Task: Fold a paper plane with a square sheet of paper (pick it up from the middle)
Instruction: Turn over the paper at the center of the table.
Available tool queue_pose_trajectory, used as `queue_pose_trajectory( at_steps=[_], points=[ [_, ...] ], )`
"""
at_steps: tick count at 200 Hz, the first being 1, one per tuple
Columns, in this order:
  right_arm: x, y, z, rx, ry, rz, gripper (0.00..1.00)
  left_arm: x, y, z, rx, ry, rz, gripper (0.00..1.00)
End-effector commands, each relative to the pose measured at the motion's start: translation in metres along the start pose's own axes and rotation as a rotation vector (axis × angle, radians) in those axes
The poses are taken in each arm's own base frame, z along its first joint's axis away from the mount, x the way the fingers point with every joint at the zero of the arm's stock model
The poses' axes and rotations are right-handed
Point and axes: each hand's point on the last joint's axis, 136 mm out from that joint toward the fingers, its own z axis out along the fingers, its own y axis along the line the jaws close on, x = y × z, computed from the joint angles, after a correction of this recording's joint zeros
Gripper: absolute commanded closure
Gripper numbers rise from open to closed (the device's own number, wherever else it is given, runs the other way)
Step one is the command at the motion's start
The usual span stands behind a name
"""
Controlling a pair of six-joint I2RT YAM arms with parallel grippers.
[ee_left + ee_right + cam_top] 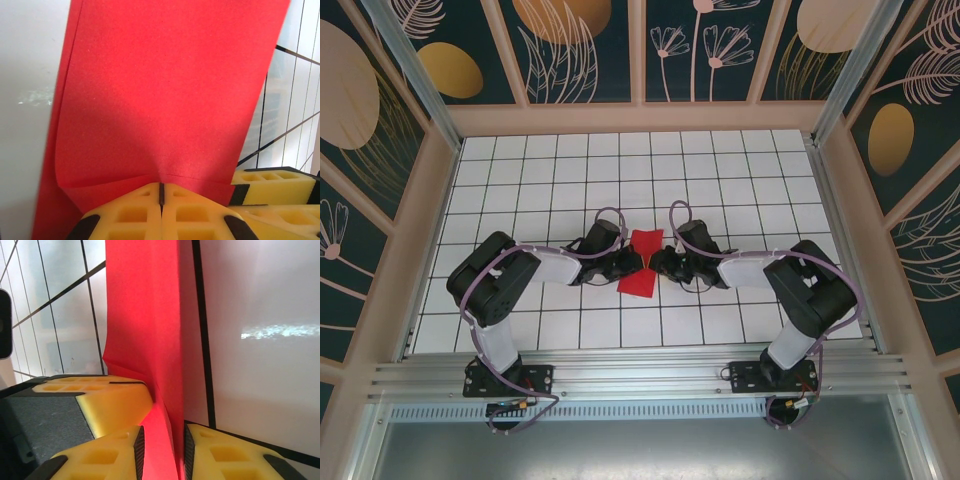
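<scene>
The square sheet of paper (pixel 642 262) is bright red and pinched at its middle, so it flares like a bow tie between both grippers above the tiled table. My left gripper (pixel 625 263) comes from the left and is shut on it. In the left wrist view the yellow pads (pixel 135 215) meet on a creased edge of the paper (pixel 165 90). My right gripper (pixel 661 263) comes from the right. Its jaws (pixel 161 442) stand a little apart, and a folded ridge of the paper (pixel 145 315) runs between them, with a gap beside the left pad.
The white tiled table (pixel 570 170) stretches behind and to both sides, bounded by wooden frame walls (pixel 438 200). An aluminium rail (pixel 640 375) holds the arm bases at the near edge. The left gripper's yellow finger (pixel 112 400) sits close beside my right jaws.
</scene>
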Motion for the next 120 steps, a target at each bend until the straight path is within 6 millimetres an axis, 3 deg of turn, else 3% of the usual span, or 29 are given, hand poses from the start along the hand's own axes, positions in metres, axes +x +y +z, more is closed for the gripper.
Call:
queue_pose_trajectory(
  at_steps=[1, 53, 120],
  points=[
    [0.002, 0.002, 0.003, -0.029, 0.004, 0.001, 0.71, 0.0, -0.004, -0.005, 0.009, -0.013, -0.001, 0.95],
    [0.011, -0.004, 0.002, -0.045, 0.028, -0.041, 0.71, -0.003, -0.006, -0.006, 0.01, -0.026, -0.004, 0.95],
    [0.009, 0.003, 0.009, -0.09, 0.032, -0.073, 0.88, -0.004, -0.01, -0.009, 0.027, -0.037, -0.013, 0.95]
  ],
)
